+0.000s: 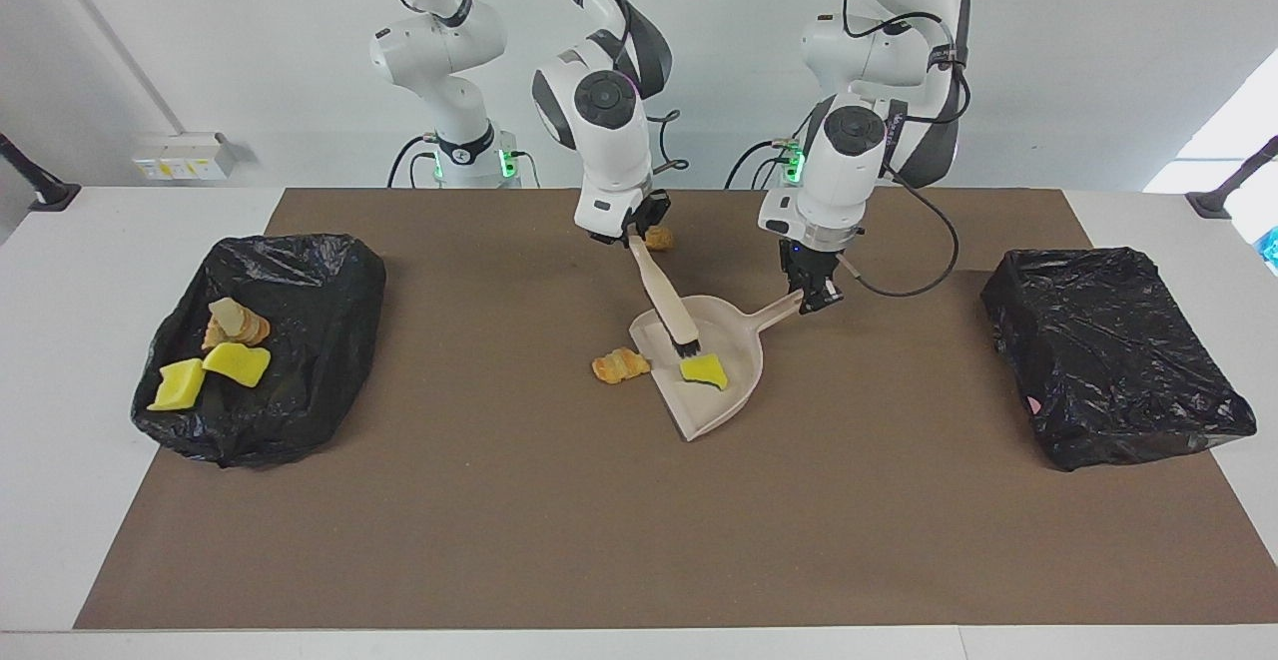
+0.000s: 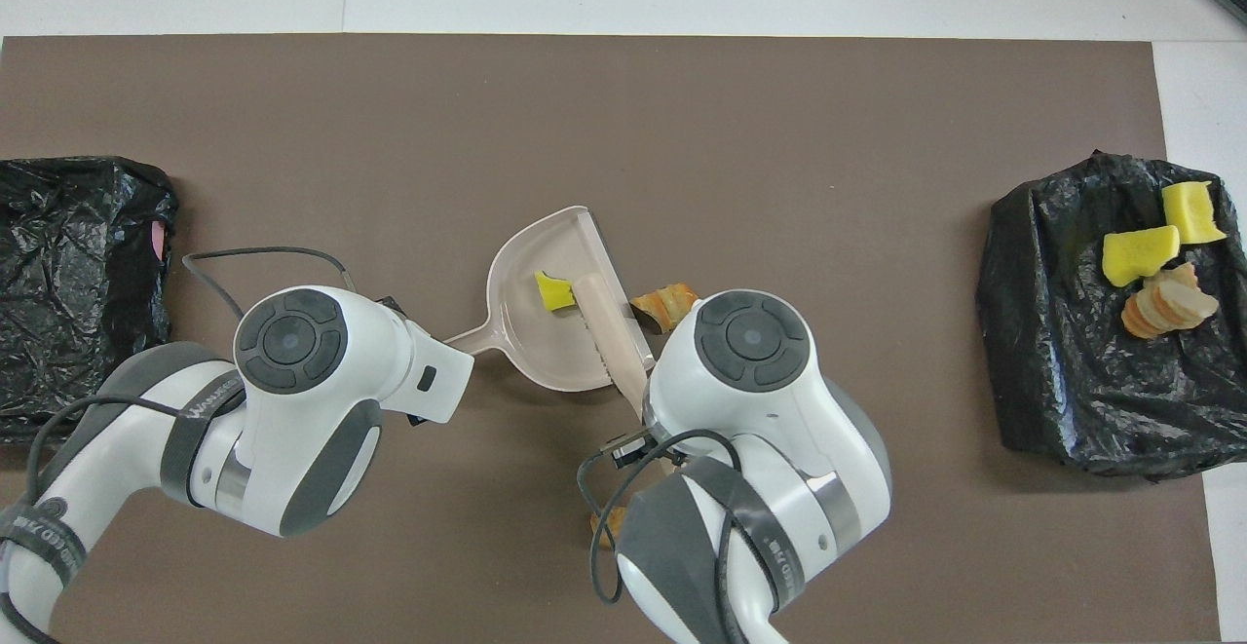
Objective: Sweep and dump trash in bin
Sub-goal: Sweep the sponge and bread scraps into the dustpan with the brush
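Mid-sweep: right tool (image 1: 631, 235) grips brush (image 1: 671, 307), left tool (image 1: 814, 293) grips dustpan (image 1: 734, 380); next, sweep bread chunk (image 1: 620, 366) in.

We see our white right arm's black two-finger gripper (image 1: 631, 234) at upper centre of the facing view, wrist angled down, fingers clamped. Our white left arm's black gripper (image 1: 817, 296) sits just right of centre, wrist pointing down, fingers likewise clamped.
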Robot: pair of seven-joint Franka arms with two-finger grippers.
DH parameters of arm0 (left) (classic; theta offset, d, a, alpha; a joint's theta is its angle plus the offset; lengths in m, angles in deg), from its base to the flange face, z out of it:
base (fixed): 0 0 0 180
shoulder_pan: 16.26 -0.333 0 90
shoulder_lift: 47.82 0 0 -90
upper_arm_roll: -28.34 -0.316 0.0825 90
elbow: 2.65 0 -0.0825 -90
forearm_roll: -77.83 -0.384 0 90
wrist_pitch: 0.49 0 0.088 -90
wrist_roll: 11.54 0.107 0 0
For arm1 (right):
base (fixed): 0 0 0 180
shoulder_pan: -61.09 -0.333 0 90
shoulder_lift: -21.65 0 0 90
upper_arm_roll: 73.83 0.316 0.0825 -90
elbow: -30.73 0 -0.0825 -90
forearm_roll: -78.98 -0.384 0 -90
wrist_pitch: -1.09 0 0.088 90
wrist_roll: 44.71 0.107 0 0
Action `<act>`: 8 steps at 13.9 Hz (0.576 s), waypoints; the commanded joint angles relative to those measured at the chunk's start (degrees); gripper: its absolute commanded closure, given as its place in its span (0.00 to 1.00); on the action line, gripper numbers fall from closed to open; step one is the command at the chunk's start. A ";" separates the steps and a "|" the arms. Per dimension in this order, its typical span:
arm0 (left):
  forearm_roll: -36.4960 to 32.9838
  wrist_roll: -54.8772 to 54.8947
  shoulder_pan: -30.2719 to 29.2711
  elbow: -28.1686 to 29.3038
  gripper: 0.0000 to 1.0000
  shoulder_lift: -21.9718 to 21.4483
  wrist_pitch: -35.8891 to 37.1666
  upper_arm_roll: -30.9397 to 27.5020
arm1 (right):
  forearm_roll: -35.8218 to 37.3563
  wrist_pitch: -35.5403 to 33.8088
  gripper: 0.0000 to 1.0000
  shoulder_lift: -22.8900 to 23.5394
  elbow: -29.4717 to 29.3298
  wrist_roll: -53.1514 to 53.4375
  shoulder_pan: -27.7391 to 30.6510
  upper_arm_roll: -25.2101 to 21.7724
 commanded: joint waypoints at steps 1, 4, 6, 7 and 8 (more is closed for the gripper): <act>0.22 1.31 -0.05 0.98 1.00 -0.91 0.49 0.01 | -0.22 -2.10 1.00 -0.31 -1.21 0.99 3.15 0.03; 0.22 1.13 -0.05 0.98 1.00 -0.92 0.49 0.01 | 3.45 -0.61 1.00 -0.31 0.81 2.14 7.72 0.03; 0.31 1.13 -0.05 0.98 1.00 -1.00 0.58 0.01 | 7.33 0.27 1.00 -0.05 1.95 2.40 9.31 0.03; 0.31 1.13 -0.05 0.98 1.00 -1.00 0.93 0.01 | 7.95 2.02 1.00 0.30 3.35 2.32 10.53 0.12; 0.31 1.13 -0.05 0.98 1.00 -1.00 0.93 0.01 | 7.96 4.30 1.00 0.65 5.11 2.40 10.63 0.21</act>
